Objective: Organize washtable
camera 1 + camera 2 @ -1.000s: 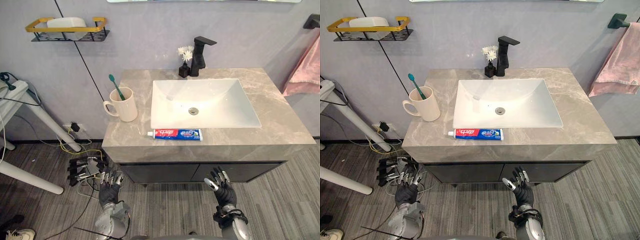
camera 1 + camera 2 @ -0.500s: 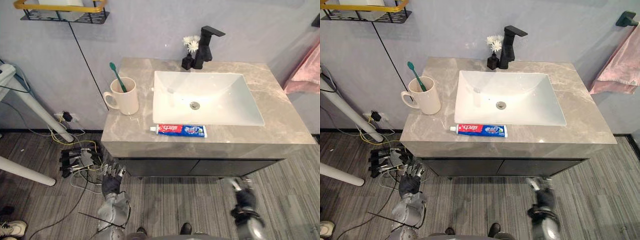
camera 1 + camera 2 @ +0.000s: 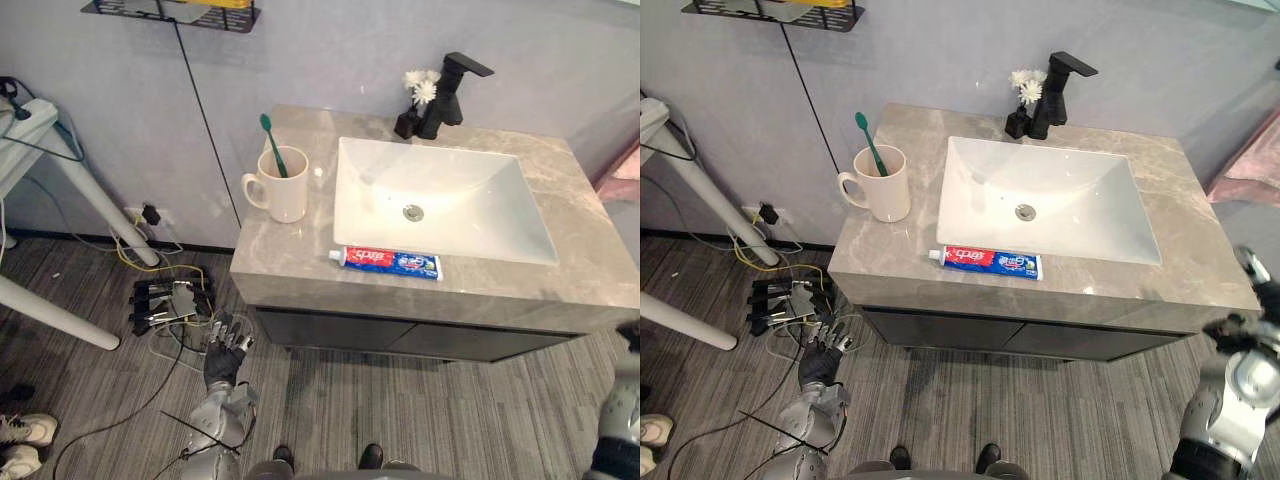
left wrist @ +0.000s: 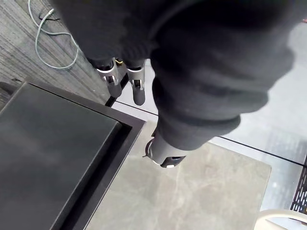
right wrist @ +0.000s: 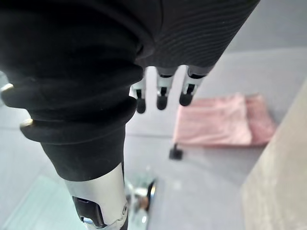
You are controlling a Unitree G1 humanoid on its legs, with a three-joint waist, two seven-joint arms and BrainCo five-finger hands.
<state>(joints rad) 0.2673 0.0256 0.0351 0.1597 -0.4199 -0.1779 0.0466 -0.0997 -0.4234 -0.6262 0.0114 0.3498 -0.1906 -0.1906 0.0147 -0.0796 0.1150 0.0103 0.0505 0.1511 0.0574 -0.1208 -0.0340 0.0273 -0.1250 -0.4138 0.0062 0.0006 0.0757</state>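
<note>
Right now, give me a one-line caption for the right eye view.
Toothpaste tube lies on the countertop before the sink; toothbrush stands in the mug.

One mug (image 3: 283, 187), one toothbrush (image 3: 270, 140), one toothpaste tube (image 3: 390, 262), one faucet (image 3: 450, 90) and one vase (image 3: 406, 123) are being carried by the surface (image 3: 272, 252).

— What is covering the left hand (image 3: 222, 358)?
— A dark ribbed cover (image 4: 201, 86) is wrapping its back and wrist, and its silver fingers (image 4: 136, 87) are ending in dark tips.
— And the right hand (image 5: 96, 62)?
— It is wearing the same, with a silver-grey arm (image 3: 1228, 405) joining it.
</note>
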